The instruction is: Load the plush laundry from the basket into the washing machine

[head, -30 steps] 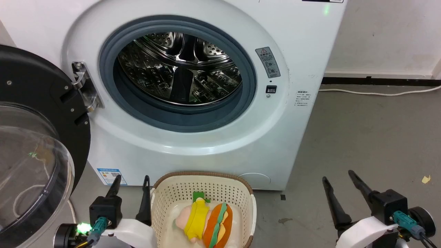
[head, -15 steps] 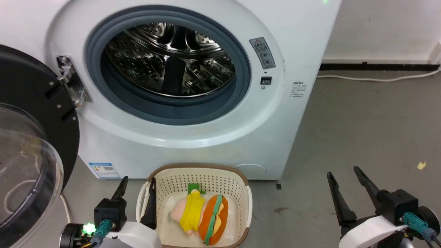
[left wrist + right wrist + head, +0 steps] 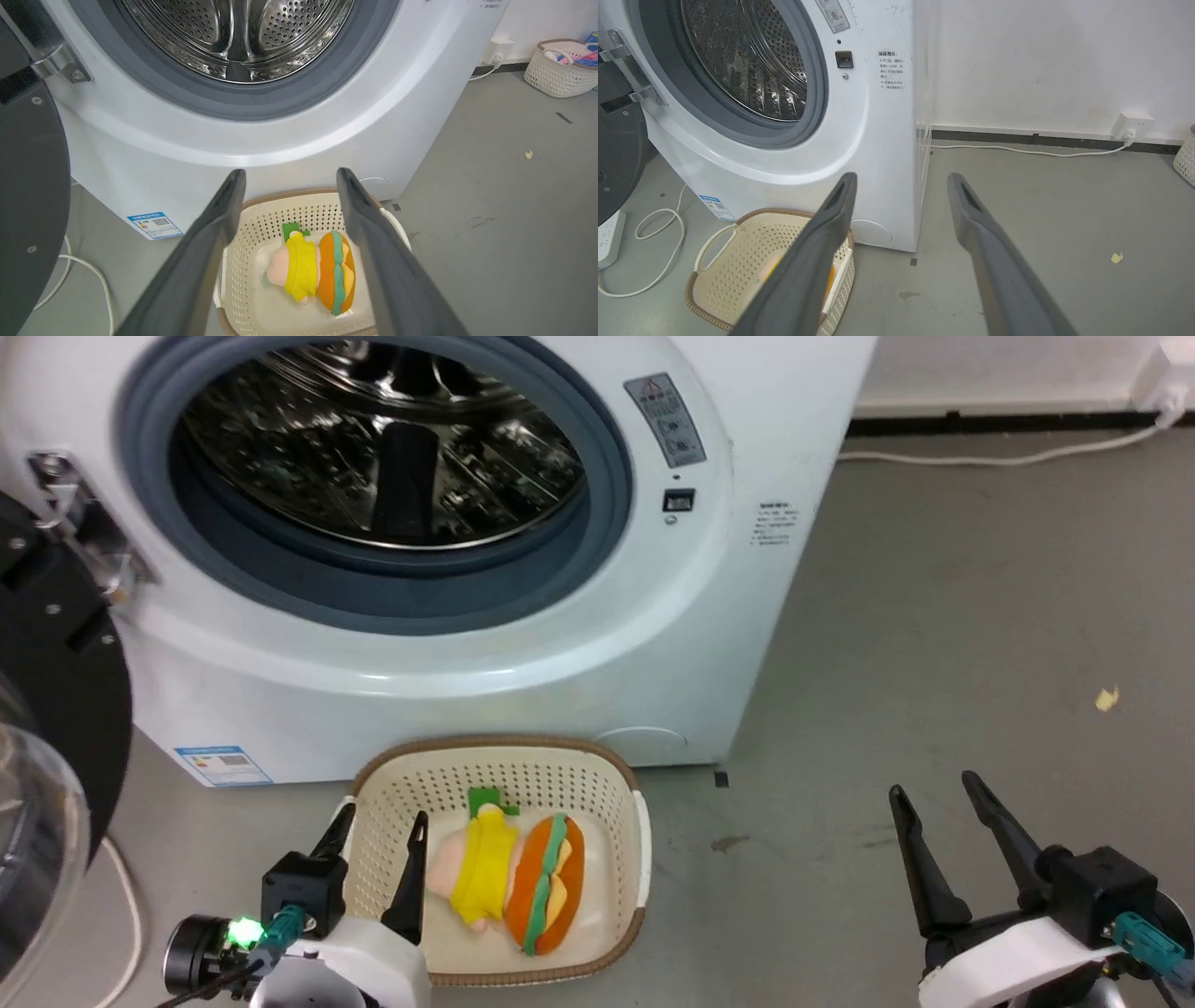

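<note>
Plush laundry: the yellow doll (image 3: 481, 868) and the orange bun toy (image 3: 546, 887) lie side by side, touching, on the bottom of the basket (image 3: 495, 744); nothing grips either one.
Basket: it stands on the floor (image 3: 934, 616) just in front of the washing machine (image 3: 653, 644), below the drum's mouth.
Camera: over the last second the head view has dipped and swung, so the machine slides up and left in the picture and the basket comes fully into it. That is the camera moving, not the things.
Left gripper (image 3: 381, 814): its fingers are spread and empty. Against the basket it has crept from beside the left rim to across it, and one finger is now over the inside, near the doll's head. Its wrist view frames both toys between the fingers.
Right gripper (image 3: 934, 782): its fingers are spread and empty, over bare floor well apart from the basket, much as before.
Door (image 3: 56, 709): it is swung wide to the left, and the drum (image 3: 373, 429) looks empty as far as it shows.
Meaning: nothing is loaded yet. This looks like the lining-up for a first pick, probably the doll, and the left gripper has yet to come down into the basket.
</note>
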